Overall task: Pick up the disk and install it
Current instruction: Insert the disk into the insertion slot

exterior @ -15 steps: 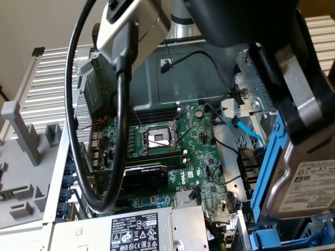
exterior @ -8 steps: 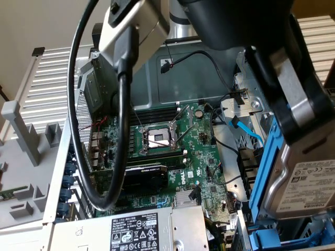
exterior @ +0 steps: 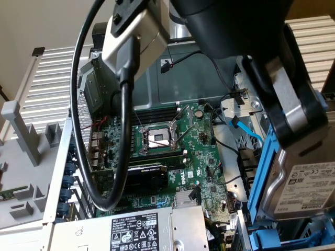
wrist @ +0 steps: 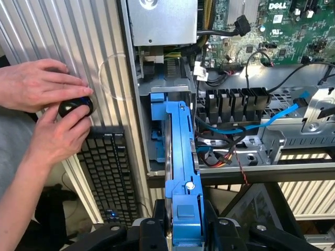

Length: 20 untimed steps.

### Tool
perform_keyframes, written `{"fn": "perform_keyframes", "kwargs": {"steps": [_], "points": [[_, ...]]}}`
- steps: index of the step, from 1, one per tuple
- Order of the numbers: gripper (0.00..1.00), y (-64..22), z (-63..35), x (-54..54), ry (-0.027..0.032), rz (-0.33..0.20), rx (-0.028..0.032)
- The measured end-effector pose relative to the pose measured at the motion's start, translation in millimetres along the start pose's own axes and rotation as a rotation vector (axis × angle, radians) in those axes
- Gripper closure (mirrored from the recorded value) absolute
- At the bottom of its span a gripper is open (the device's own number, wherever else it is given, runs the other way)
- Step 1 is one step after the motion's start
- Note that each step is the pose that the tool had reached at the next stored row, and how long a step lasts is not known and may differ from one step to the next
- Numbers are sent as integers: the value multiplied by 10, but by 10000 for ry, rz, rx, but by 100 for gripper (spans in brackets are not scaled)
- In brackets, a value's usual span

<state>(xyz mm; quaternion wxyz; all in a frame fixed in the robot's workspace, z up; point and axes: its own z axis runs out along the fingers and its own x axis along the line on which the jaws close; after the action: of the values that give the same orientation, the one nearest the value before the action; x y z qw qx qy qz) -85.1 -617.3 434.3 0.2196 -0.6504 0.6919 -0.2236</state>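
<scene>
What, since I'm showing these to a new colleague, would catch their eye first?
The disk, in its bright blue carrier and gripped by the claw, is at the exterior view's right edge. The green motherboard lies bare in the open case at that view's middle. In the wrist view, a person's hands hold a small black object beside the case.

Plain beige wall behind a ribbed aluminium table, softly and evenly lit. A black keyboard sits on the table, beside the case.
</scene>
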Motion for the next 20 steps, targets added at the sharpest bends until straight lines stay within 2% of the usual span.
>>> {"fn": "perform_keyframes", "kwargs": {"steps": [7, 12, 20], "points": [[63, 17, 18, -43, 50, -35, -12], [63, 26, 24, -115, 107, -77, -12], [63, 32, 44, -116, 173, -125, -7]]}}
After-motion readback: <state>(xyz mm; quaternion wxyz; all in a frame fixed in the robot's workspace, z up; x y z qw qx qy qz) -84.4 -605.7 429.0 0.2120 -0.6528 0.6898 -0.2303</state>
